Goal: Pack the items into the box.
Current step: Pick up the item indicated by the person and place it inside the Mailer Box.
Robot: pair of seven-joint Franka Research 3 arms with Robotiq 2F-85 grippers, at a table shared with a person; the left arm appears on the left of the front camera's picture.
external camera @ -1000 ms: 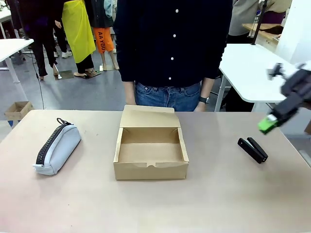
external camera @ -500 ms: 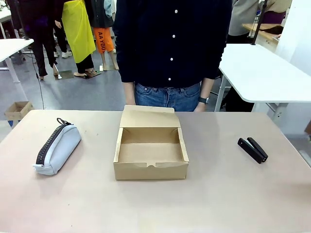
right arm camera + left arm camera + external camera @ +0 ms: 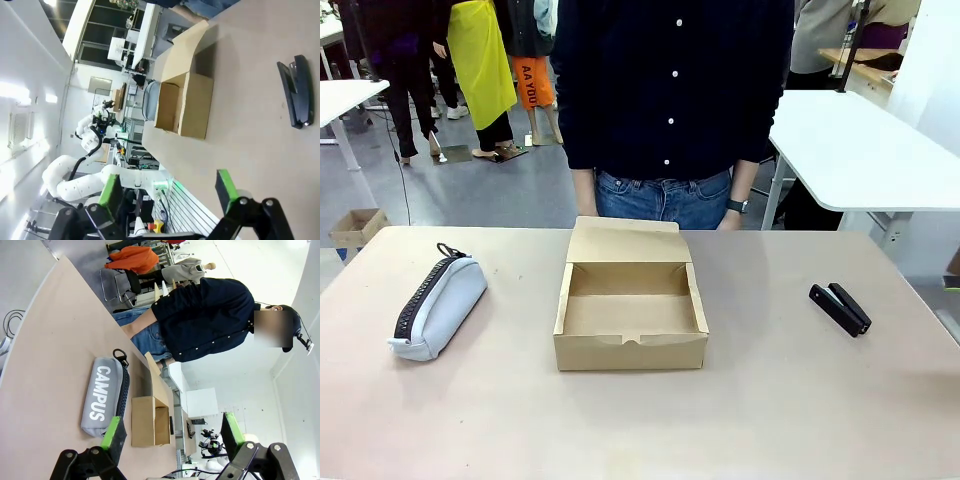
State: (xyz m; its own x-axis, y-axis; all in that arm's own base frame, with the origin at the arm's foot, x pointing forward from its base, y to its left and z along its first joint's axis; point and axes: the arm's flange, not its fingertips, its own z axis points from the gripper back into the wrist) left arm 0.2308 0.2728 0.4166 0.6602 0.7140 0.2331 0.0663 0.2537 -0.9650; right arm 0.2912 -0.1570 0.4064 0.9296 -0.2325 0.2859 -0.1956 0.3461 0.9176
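On the counter (image 3: 770,400), centred, I see the box (image 3: 630,320) with flap lid raised, pouch (image 3: 440,305) well to its left, stapler (image 3: 839,308) well to its right, person (image 3: 670,90) standing behind, left claw (image 3: 172,422) and right claw (image 3: 169,181) both spread wide, gripping nothing.

The left gripper (image 3: 171,431) has its jaws spread wide, with nothing between them. In the left wrist view its two black fingers (image 3: 112,433) rise from the bottom edge at about 7 and 5 o'clock, and the green pads (image 3: 230,426) face each other across the gap. The bolted black linkages (image 3: 80,462) sit below them. That wrist is rolled roughly a quarter turn.

The right gripper (image 3: 168,191) is in the same state, jaws fully apart and gripping nothing. Its fingers (image 3: 110,190) also stand at about 7 and 5 o'clock, pads turned inward. That wrist is rolled sideways too.
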